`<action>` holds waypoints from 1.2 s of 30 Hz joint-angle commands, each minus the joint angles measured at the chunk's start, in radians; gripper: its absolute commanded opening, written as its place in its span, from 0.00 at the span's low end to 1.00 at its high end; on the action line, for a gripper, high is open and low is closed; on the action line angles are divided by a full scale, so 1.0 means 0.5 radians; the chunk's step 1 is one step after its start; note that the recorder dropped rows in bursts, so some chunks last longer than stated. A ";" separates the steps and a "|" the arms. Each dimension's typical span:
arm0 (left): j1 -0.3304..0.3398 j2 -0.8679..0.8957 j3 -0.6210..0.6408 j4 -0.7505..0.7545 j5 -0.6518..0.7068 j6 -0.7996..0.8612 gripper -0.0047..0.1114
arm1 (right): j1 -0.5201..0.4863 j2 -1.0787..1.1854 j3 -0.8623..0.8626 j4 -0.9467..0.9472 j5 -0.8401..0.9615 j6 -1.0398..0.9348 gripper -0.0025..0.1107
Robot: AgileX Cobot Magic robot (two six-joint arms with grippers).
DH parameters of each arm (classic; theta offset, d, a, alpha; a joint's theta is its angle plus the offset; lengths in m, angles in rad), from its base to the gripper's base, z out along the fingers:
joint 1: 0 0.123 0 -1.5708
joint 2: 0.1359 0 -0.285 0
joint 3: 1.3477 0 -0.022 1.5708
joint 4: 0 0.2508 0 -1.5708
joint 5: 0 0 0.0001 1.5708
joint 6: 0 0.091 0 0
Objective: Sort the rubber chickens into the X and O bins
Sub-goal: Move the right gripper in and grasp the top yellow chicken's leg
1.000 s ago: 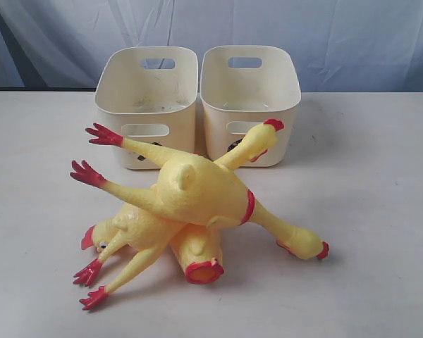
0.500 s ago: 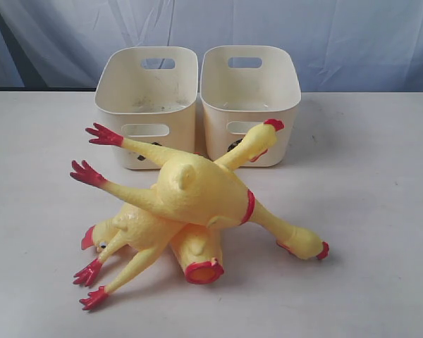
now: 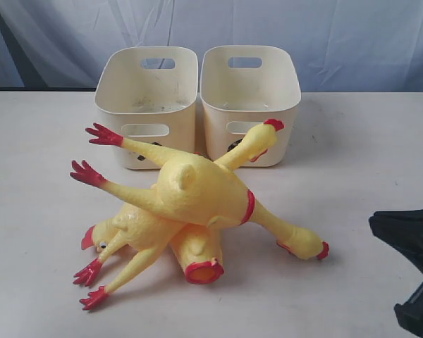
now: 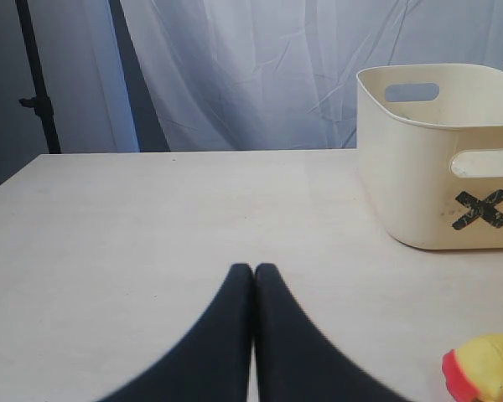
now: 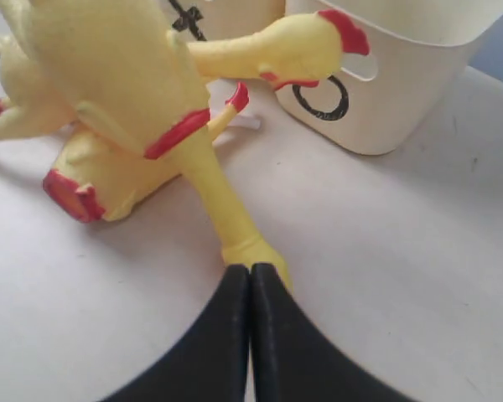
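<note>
The rubber chickens lie tangled in one heap just in front of the X bin and the O bin, so pulling the top one may drag its neighbours along. The left gripper and the right gripper both have their jaws pressed together on nothing; unless it opens, the right one, near the top chicken's head, may only push the heap. I count two bins and three or perhaps four chickens.
</note>
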 commanded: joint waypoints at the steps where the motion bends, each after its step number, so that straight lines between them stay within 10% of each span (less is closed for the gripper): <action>1: -0.003 -0.005 0.002 0.005 -0.012 -0.006 0.04 | 0.077 0.190 -0.012 -0.029 -0.142 -0.094 0.02; 8: -0.003 -0.005 0.002 0.005 -0.012 -0.006 0.04 | 0.190 0.491 -0.012 -0.025 -0.356 -0.094 0.08; 22: -0.003 -0.005 0.002 0.005 -0.012 -0.006 0.04 | 0.435 0.895 -0.016 -0.114 -0.826 -0.094 0.51; 36: -0.003 -0.005 0.002 0.005 -0.012 -0.006 0.04 | 0.684 1.081 -0.016 -0.428 -1.133 -0.094 0.53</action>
